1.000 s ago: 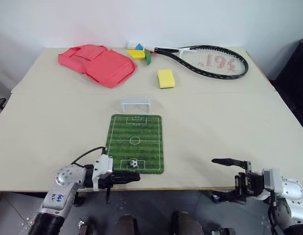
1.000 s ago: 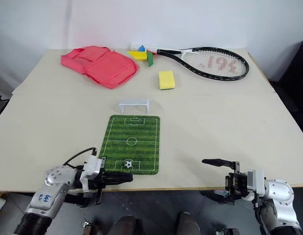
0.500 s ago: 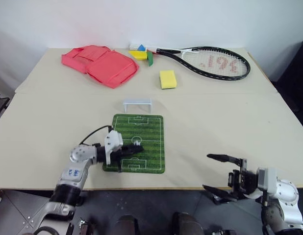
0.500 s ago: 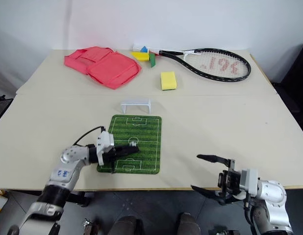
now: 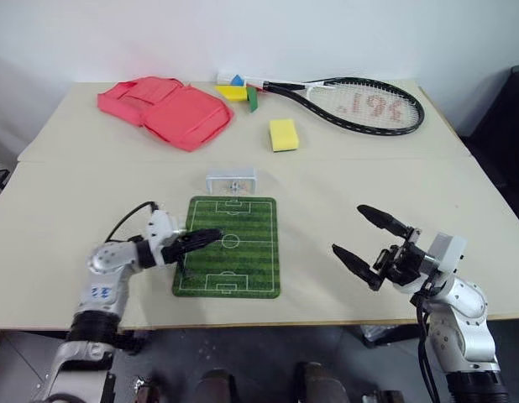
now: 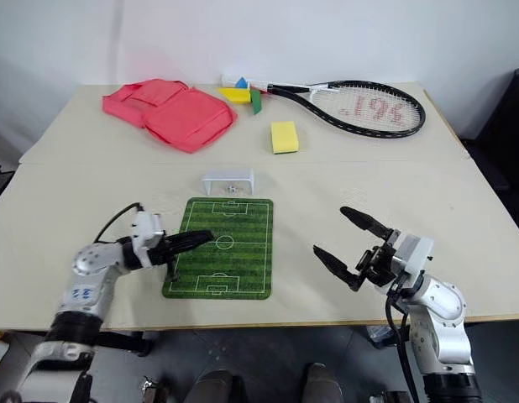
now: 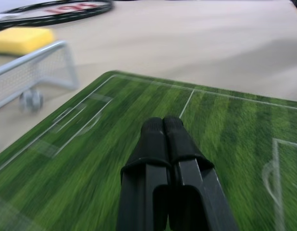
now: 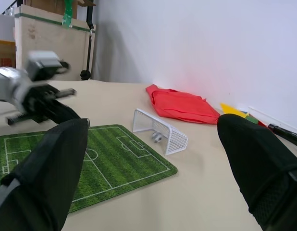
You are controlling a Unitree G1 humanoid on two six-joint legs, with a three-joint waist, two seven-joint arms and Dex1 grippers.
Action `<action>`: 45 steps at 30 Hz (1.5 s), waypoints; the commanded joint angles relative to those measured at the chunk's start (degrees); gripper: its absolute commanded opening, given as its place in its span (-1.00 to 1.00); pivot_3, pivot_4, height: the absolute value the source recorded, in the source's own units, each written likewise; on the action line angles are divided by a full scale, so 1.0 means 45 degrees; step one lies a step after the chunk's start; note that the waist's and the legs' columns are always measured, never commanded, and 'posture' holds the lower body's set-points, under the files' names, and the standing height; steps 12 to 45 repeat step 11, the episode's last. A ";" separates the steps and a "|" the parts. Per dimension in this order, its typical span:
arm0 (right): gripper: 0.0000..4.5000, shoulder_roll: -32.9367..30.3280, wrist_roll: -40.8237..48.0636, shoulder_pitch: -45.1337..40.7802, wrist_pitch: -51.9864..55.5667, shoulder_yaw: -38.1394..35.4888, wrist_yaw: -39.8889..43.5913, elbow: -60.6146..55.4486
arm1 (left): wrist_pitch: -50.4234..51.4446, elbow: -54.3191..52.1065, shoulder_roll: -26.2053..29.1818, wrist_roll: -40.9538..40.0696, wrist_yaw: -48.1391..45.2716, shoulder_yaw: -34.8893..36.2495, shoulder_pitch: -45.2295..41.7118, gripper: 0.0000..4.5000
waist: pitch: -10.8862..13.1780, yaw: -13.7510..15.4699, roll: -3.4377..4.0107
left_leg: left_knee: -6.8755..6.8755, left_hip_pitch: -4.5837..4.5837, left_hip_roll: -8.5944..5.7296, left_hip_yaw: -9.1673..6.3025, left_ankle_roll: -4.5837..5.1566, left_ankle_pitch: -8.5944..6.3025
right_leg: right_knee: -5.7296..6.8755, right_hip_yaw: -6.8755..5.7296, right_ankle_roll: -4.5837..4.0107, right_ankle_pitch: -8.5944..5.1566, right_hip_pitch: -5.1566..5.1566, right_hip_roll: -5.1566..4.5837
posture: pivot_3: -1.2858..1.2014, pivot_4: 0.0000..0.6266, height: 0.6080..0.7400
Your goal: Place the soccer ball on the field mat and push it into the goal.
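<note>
My left gripper [image 5: 211, 237] is squeezed shut with nothing in it, over the field mat [image 5: 243, 269] at the picture's lower middle. The soccer ball [image 5: 234, 185] sits inside the goal [image 5: 231, 180], just above the mat. My right gripper [image 5: 367, 242], lower right, is spread wide.

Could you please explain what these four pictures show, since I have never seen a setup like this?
A two-armed robot stands at a table. Two pictures come from its head, looking down; the others from cameras on its wrists. The left gripper, fingers shut and empty, hangs over the field mat. The right gripper stands open beside the mat, holding nothing. The soccer ball sits inside the goal beyond the mat. Farther back lie a yellow sponge, a tennis racket, a red bag and small coloured blocks.
</note>
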 commanded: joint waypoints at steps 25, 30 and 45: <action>1.00 -0.0096 -0.0490 -0.0480 -0.0378 -0.0616 0.0199 0.0579 | 0.2212 -0.4755 0.0881 -0.0402 0.4821 0.4813 0.4241 -0.99 | 0.0001 0.0129 0.0000 | -0.0004 0.0002 0.0006 -0.0005 -0.0003 -0.0017 | -0.0003 0.0002 -0.0005 -0.0003 -0.0003 0.0003 | 0.03 -0.52 1.00; 1.00 -0.0096 -0.0490 -0.0480 -0.0378 -0.0616 0.0199 0.0579 | 0.2212 -0.4755 0.0881 -0.0402 0.4821 0.4813 0.4241 -0.99 | 0.0001 0.0129 0.0000 | -0.0004 0.0002 0.0006 -0.0005 -0.0003 -0.0017 | -0.0003 0.0002 -0.0005 -0.0003 -0.0003 0.0003 | 0.03 -0.52 1.00; 1.00 -0.0096 -0.0490 -0.0480 -0.0378 -0.0616 0.0199 0.0579 | 0.2212 -0.4755 0.0881 -0.0402 0.4821 0.4813 0.4241 -0.99 | 0.0001 0.0129 0.0000 | -0.0004 0.0002 0.0006 -0.0005 -0.0003 -0.0017 | -0.0003 0.0002 -0.0005 -0.0003 -0.0003 0.0003 | 0.03 -0.52 1.00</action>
